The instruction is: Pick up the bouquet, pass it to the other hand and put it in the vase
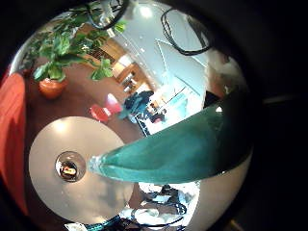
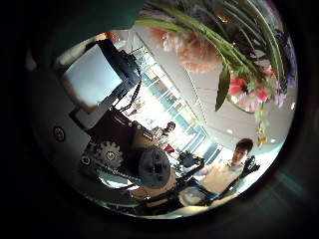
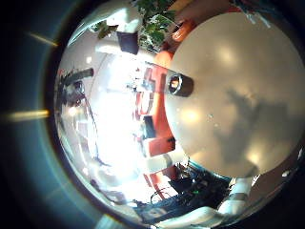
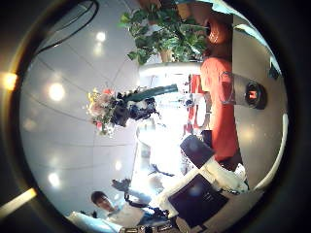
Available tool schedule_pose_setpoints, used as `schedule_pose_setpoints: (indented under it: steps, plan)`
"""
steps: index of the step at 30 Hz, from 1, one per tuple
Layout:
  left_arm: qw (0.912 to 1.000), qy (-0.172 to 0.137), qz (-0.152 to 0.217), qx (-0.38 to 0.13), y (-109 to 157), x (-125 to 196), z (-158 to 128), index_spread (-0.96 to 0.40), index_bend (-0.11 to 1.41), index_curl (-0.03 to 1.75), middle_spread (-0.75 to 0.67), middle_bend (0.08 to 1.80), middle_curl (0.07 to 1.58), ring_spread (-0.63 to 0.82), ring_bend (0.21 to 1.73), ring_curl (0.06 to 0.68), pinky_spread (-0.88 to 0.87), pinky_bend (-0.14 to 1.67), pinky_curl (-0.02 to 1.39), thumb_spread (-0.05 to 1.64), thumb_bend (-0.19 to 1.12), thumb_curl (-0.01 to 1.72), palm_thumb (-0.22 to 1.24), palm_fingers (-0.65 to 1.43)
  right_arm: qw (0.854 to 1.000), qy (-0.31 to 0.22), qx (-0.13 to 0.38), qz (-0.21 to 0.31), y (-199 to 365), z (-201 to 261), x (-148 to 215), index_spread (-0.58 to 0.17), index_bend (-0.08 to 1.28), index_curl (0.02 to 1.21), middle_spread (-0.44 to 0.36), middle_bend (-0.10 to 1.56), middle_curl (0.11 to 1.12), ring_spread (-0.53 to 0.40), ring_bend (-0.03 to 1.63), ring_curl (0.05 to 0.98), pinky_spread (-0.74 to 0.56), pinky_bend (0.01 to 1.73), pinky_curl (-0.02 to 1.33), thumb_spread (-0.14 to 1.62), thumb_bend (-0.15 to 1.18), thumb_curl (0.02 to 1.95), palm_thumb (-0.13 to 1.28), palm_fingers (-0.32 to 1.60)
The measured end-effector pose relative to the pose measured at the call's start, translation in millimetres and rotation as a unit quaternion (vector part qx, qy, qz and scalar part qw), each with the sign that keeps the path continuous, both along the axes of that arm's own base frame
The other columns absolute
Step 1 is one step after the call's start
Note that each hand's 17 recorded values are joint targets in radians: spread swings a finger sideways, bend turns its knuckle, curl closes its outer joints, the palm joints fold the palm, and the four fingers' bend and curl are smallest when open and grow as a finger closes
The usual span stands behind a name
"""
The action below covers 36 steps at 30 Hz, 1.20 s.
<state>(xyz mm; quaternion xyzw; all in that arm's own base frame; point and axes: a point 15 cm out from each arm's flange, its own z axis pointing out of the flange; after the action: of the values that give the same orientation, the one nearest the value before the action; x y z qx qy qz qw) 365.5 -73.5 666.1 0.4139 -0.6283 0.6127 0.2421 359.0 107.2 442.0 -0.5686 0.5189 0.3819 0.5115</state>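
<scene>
Round and bare but for an empty vase (image 3: 176,84) near its edge, the bench (image 3: 238,114) stood in an open room with a potted plant (image 1: 58,58) beyond. Well above the bench, apart from the vase, the bouquet (image 4: 121,105) was held upright, the left hand (image 4: 148,109) curled round its wrapped stem (image 1: 173,149). Whether the right hand (image 4: 209,189) was open could not be told. The bouquet looked light, its blooms soft and easily crushed; the firmer wrapped stem seemed the safest place to grip.
</scene>
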Motion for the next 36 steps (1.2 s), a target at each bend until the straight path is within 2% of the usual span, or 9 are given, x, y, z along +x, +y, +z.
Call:
schedule_pose_setpoints:
  steps: [7,11,18,31,36]
  plan:
    - [0.9997,0.024,-0.002,0.002,3,6,-35,-0.74,0.74,1.24,-0.49,1.21,0.96,-0.39,1.58,0.570,-0.63,1.11,1.23,1.07,0.12,0.91,1.03,0.96,1.000,0.003,0.000,0.000,1,-2,-2,-0.382,0.17,0.37,0.011,0.35,0.36,0.188,0.76,0.259,0.49,0.77,0.56,1.02,-0.02,0.57,0.72,0.10]
    - [0.9995,0.030,-0.003,0.000,5,11,-48,-0.74,0.72,1.27,-0.49,1.21,0.96,-0.39,1.58,0.567,-0.64,1.09,1.25,1.07,0.11,0.93,1.03,0.97,1.000,0.004,-0.001,-0.002,-1,-3,-3,-0.378,0.17,0.35,-0.014,0.33,0.35,0.192,0.74,0.246,0.50,0.76,0.53,1.02,-0.02,0.56,0.72,0.12]
    - [0.9991,0.042,-0.002,-0.007,17,29,-74,-0.75,0.69,1.30,-0.49,1.20,0.96,-0.40,1.57,0.563,-0.65,1.07,1.28,1.08,0.10,0.95,1.03,0.98,1.000,0.003,-0.003,-0.001,0,-3,-4,-0.377,0.17,0.34,-0.004,0.32,0.35,0.188,0.71,0.229,0.51,0.74,0.49,1.02,-0.02,0.54,0.73,0.15]
    - [0.9980,0.063,-0.005,-0.006,17,45,-103,-0.75,0.64,1.34,-0.49,1.18,0.96,-0.40,1.55,0.559,-0.67,1.02,1.32,1.09,0.07,0.99,1.04,1.01,1.000,0.006,0.000,-0.002,0,-2,-3,-0.368,0.17,0.32,-0.004,0.31,0.35,0.188,0.67,0.209,0.52,0.71,0.43,1.02,-0.02,0.53,0.73,0.20]
    - [0.9975,0.070,-0.002,-0.007,18,50,-110,-0.76,0.63,1.35,-0.49,1.17,0.96,-0.40,1.54,0.560,-0.67,1.01,1.33,1.09,0.07,1.00,1.04,1.01,1.000,0.005,-0.001,-0.002,-1,-3,-3,-0.361,0.17,0.32,-0.031,0.30,0.35,0.189,0.67,0.204,0.52,0.70,0.41,1.02,-0.02,0.52,0.73,0.22]
